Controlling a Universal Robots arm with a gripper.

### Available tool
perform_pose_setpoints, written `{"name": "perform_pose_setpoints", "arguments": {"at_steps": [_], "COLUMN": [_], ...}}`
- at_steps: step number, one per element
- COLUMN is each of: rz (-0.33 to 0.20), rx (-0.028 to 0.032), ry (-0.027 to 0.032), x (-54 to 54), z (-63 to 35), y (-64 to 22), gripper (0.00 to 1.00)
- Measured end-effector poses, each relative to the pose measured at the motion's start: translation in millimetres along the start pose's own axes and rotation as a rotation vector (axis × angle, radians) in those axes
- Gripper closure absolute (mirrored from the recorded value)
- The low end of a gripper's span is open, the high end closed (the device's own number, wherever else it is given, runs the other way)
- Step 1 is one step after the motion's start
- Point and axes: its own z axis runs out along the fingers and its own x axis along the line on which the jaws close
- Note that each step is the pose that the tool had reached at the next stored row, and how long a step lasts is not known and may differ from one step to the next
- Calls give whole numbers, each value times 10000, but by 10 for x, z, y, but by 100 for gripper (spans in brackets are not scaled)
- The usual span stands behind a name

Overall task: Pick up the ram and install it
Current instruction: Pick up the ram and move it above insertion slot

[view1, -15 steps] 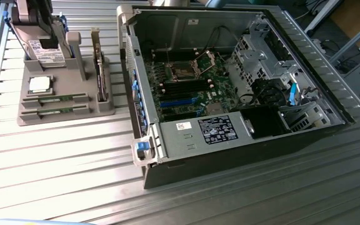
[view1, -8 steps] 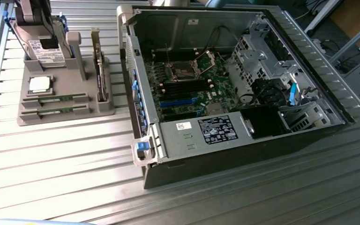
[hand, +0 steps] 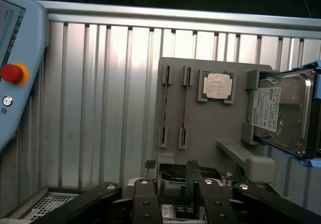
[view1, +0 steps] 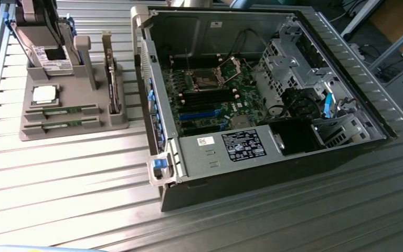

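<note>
Two ram sticks (view1: 61,111) stand on edge in slots of the grey holder (view1: 69,134), at the exterior view's left. In the wrist view the same green sticks (hand: 185,108) appear as two thin parallel strips on the holder (hand: 210,133). My gripper (hand: 172,166) is above the holder, a little short of the sticks, open and holding nothing. Its dark fingers (hand: 150,170) stand apart. The open computer case (view1: 257,173) lies beside the holder, and the motherboard's dark ram slots (view1: 205,97) are in sight.
The holder also carries a silver processor chip (hand: 218,86), a hard drive (hand: 281,111) and an upright expansion card (view1: 109,79). A teach pendant with a red button (hand: 12,72) lies on the ribbed metal table (view1: 69,184). The case's power supply (view1: 236,147) sits near its front.
</note>
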Motion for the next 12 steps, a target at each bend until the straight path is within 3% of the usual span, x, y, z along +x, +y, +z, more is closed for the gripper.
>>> {"name": "perform_pose_setpoints", "arguments": {"at_steps": [2, 5, 12], "rz": [0, -1, 0], "rx": [0, 2, 0], "ry": [0, -2, 0], "x": [0, -2, 9], "z": [0, 46, 194], "y": [0, 103, 129], "gripper": [64, 64, 64]}}
